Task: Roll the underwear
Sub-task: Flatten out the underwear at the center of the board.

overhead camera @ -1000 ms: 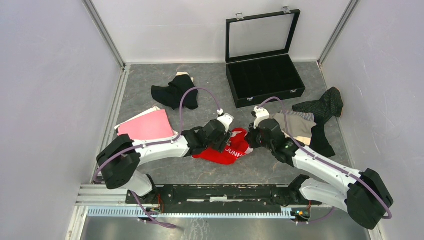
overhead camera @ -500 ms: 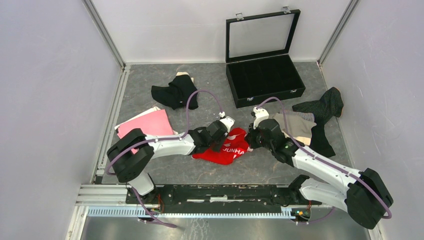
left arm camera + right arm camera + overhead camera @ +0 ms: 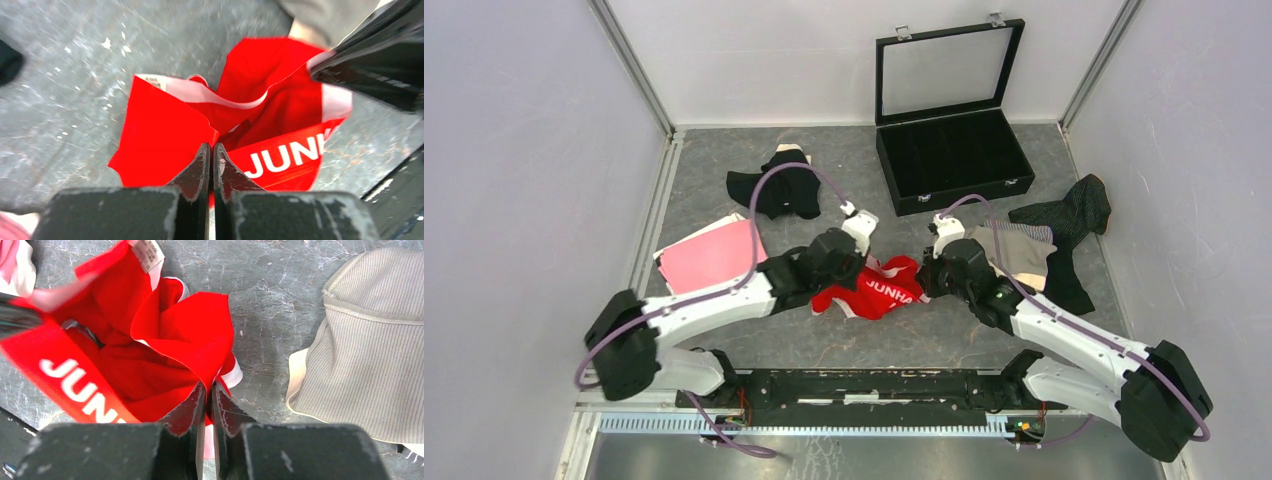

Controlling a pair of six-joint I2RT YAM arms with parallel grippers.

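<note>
My left claw [image 3: 852,280] is pinched tight on the near left edge of the red underwear [image 3: 879,297], its fingers together with a fold of red cloth caught at their tips. In the left wrist view the claw [image 3: 211,150] bites just beside the white lettering on the band, and the garment [image 3: 165,135] spreads open beyond it on the grey desk [image 3: 844,345]. My right claw [image 3: 924,280] grips the opposite, right side of the same garment; in the right wrist view its fingers [image 3: 192,405] stand nearly closed on a red fold [image 3: 195,335].

The red underwear lies between my two claws near the middle of the desk, bunched, lettering up. Just right of it lies the beige underwear [image 3: 1022,255], apart from the red cloth, with the dark pinstriped underwear [image 3: 1079,210] past it. The pink underwear [image 3: 714,252] lies to the left, the black underwear [image 3: 789,195] further back, and the open black case [image 3: 954,150] at the back right
</note>
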